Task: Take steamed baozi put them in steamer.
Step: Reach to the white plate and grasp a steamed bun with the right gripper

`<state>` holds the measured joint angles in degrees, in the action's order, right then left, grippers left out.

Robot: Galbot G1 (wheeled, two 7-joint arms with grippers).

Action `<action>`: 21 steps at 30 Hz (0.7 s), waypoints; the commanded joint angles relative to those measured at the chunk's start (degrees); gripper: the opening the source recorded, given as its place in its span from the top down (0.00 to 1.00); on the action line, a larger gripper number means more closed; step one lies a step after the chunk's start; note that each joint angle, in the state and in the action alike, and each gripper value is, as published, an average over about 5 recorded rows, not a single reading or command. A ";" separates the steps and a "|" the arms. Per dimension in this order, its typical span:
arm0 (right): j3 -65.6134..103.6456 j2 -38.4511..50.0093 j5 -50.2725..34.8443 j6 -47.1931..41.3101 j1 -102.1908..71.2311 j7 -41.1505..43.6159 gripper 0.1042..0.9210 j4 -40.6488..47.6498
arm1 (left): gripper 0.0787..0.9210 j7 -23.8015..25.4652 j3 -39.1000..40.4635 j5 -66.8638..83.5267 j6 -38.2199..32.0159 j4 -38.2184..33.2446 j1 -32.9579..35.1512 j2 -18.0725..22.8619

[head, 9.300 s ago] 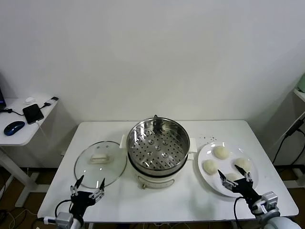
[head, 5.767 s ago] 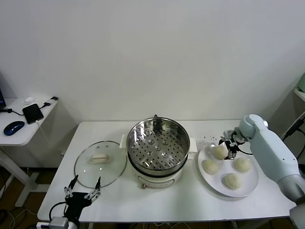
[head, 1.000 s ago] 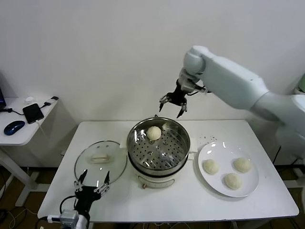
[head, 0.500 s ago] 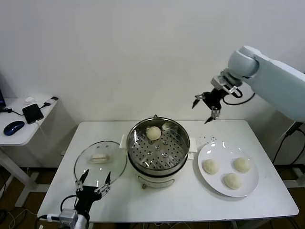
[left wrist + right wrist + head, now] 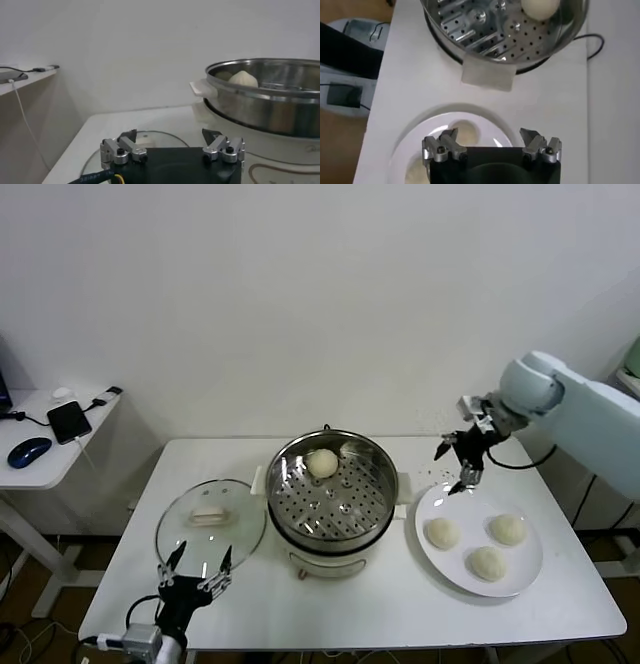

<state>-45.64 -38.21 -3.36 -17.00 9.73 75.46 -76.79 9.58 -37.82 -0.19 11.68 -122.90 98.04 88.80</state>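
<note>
Pretty plain room: a bare white wall runs across the whole back, lit evenly, with the white table pushed up against it. Off to the left there's a smaller white side desk with a black phone, a dark blue mouse and some cables on it. You can see brownish wood floor down beneath that desk.

One cream bun on the shiny steamer's perforated tray, three others outside.
</note>
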 commanded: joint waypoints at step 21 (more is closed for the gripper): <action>10.50 -5.47 14.39 -0.62 -17.31 -1.93 0.12 7.46 | 0.12 0.08 -0.50 0.29 -0.22 2.90 -0.72 -0.35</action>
<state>-36.85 -42.00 8.58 -17.59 -4.94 74.01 -71.96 9.65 -38.29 0.14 11.46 -120.31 97.31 88.39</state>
